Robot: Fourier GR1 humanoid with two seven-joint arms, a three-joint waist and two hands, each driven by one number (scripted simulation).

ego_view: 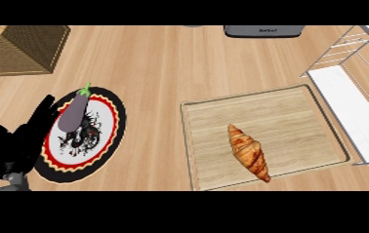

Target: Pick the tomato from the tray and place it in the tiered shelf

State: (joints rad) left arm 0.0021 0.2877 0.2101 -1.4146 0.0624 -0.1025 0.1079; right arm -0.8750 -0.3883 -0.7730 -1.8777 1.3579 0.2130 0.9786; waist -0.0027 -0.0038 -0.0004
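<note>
A wooden tray [288, 105] lies at the right of the counter, and on it I see only a croissant [249, 152]; no tomato shows anywhere. The tiered shelf [344, 81], white with thin wire rails, stands at the right edge, just beyond the tray. My left hand [22, 139] rests at the lower left edge, fingers up and relaxed, beside a patterned plate. My right hand is out of sight.
A round plate [101, 149] with a red, black and white pattern carries a purple eggplant [74, 111] at the left. A woven basket [29, 47] stands at the back left. A grey appliance [263, 30] sits at the back edge.
</note>
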